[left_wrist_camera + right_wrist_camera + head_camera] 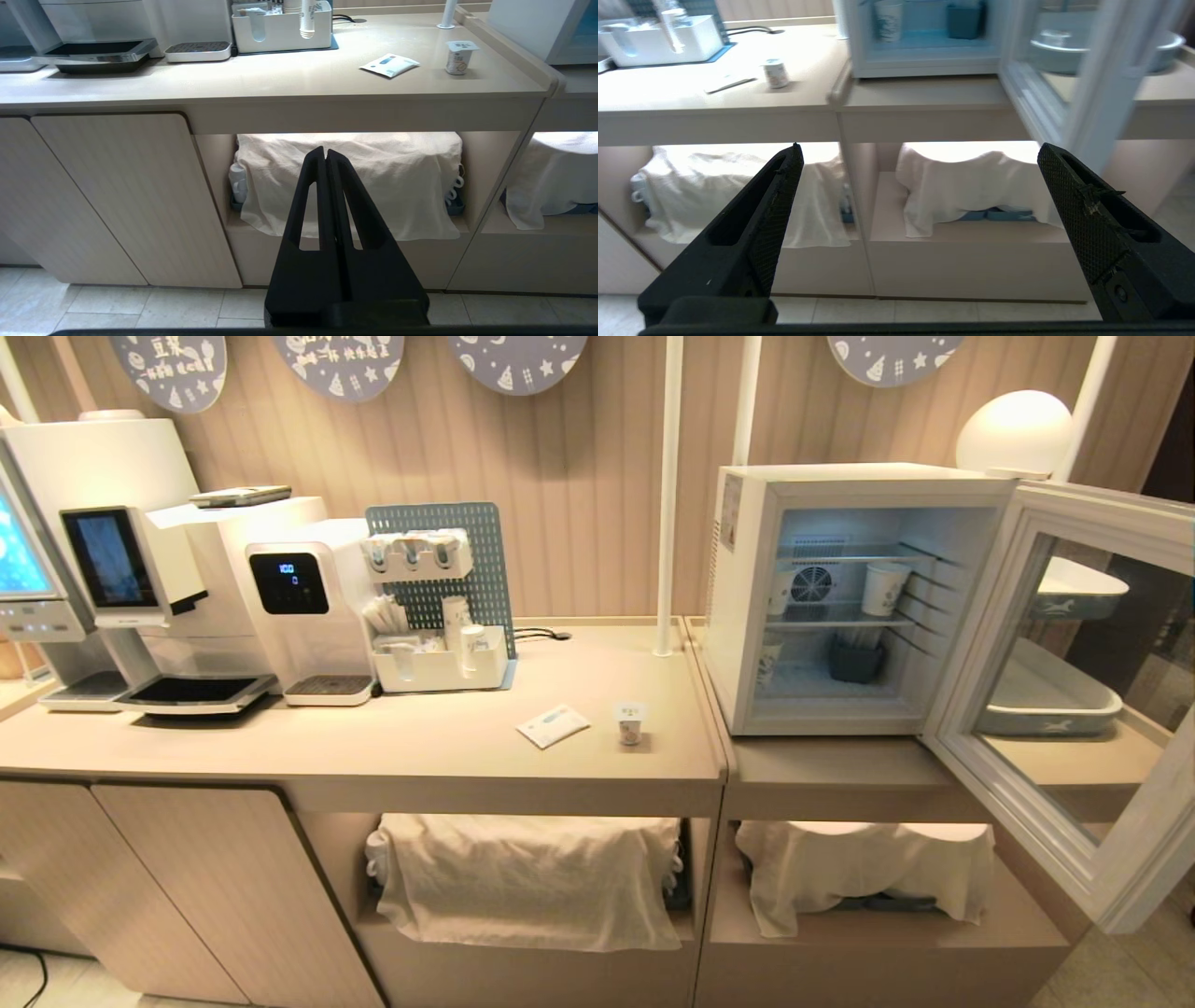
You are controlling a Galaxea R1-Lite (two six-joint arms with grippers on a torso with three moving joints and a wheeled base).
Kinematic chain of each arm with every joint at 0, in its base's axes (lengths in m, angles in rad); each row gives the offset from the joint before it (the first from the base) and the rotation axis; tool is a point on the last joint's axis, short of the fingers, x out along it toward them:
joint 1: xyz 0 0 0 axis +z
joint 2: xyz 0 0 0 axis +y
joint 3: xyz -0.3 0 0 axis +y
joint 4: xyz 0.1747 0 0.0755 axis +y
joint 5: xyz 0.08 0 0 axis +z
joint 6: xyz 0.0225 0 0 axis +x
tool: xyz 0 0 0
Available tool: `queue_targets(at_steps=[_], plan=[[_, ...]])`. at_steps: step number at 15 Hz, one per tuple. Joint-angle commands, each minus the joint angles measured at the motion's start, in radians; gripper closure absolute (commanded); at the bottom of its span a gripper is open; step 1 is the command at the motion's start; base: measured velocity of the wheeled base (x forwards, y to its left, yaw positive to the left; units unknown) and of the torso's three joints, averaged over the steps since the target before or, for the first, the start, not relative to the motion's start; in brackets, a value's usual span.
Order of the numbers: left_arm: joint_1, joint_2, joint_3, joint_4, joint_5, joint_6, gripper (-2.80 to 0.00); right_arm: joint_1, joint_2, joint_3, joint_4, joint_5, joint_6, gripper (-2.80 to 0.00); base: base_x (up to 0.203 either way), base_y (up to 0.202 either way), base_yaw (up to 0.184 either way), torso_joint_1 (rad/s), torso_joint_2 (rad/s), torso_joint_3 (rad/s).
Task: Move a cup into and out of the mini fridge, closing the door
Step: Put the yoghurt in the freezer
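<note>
The cup (630,722), a short white tub with a flat foil lid, stands on the beige counter (392,747) near its right end, left of the mini fridge (840,597); it also shows as the cup (458,57) and the cup (776,73). The fridge's door (1074,700) hangs wide open to the right. Neither arm appears in the head view. My left gripper (325,152) is shut and empty, low in front of the cabinet. My right gripper (917,148) stands wide open and empty, below counter height before the fridge (924,37).
Taller paper cups (882,588) sit on the fridge's wire shelves and a dark box on its floor. A flat packet (553,725) lies left of the cup. Coffee machines (168,579) and a white organiser (439,663) fill the counter's left. Cloth-covered bins (527,877) sit underneath.
</note>
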Motion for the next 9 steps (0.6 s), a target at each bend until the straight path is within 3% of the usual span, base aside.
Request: queue_targets(at_steps=[1, 9], plan=[[0.0, 0.001, 0.0, 0.0, 0.0, 0.001, 0.0, 0.0, 0.001, 0.0, 0.0, 0.0, -0.001, -2.8, 0.0, 0.192, 0.001, 0.004, 0.0, 0.001], [0.0, 0.001, 0.0, -0.002, 0.0, -0.006, 0.0, 0.0, 0.001, 0.0, 0.0, 0.0, -0.001, -2.8, 0.0, 0.179, 0.0, 0.003, 0.0, 0.002]])
